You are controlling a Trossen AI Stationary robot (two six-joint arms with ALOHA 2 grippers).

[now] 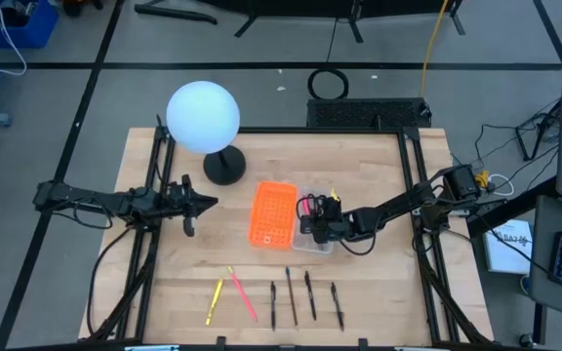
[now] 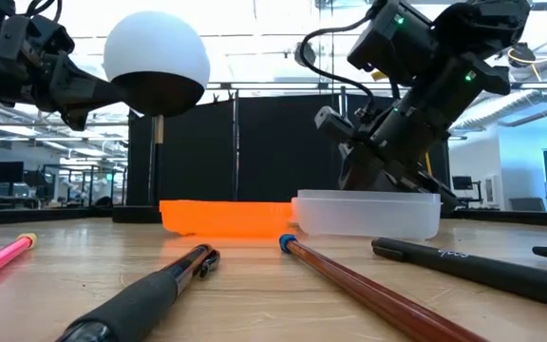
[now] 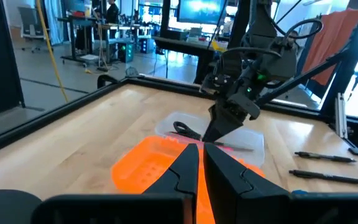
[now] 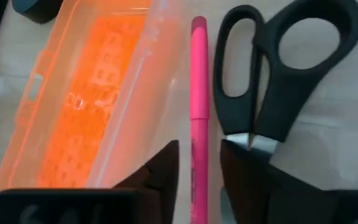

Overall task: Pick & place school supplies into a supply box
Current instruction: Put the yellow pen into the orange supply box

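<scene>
High view: wooden surface (image 1: pixel 164 273); white globe lamp (image 1: pixel 203 117) at the back left. Left arm waits at the left edge, left gripper (image 1: pixel 199 204) with fingers nearly together and empty. Orange perforated tray (image 1: pixel 272 214) at centre, supply box (image 1: pixel 312 240) touching its right side. Right gripper (image 1: pixel 310 219) sits low over the box, fingers parted narrowly astride a pink pen (image 4: pixel 199 93) without clamping it; pen lies inside the box, long axis at a slant to the orange tray's long wall. Scissors (image 4: pixel 284 74) lie beside the pen, handles away from the gripper, blades toward it. Remaining pens in a front row, long axes roughly front-to-back: yellow (image 1: pixel 214 301), pink-red (image 1: pixel 242 293), three black (image 1: pixel 310 295), one brown.
</scene>
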